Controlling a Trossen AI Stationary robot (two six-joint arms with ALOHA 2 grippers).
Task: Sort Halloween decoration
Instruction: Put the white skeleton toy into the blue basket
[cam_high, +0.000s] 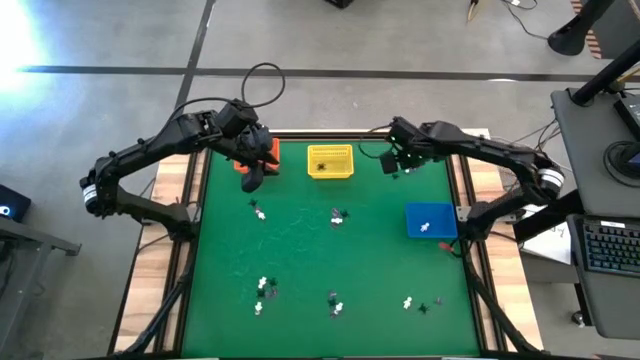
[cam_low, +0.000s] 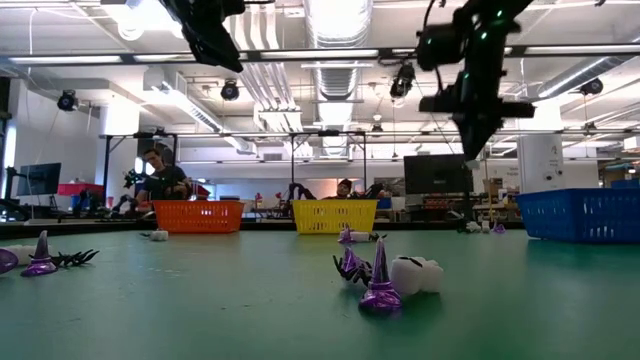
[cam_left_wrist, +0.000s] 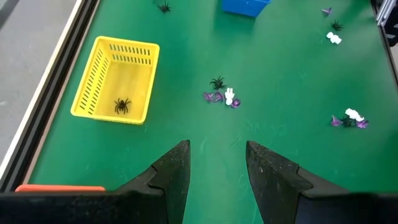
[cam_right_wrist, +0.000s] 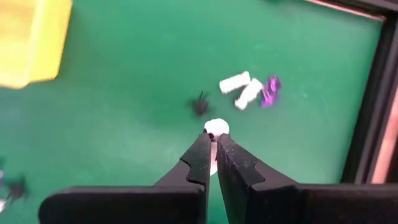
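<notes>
Overhead, the right gripper (cam_right_wrist: 211, 144) jaws pinch a half-hidden white trinket (cam_right_wrist: 216, 128); left gripper (cam_left_wrist: 217, 163) jaws gape.

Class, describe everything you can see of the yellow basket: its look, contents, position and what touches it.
The yellow basket is a small rectangular tray of what looks like plastic, with slotted walls and an open top. It sits upright on the green table near its far edge, between both arms. One black spider lies inside. No gripper touches it.

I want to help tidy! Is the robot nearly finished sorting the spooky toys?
Not nearly. Done: one black spider sits in the yellow basket. In hand: the right end effector pinches a small white trinket. Left: many trinkets scattered over the green table.
</notes>
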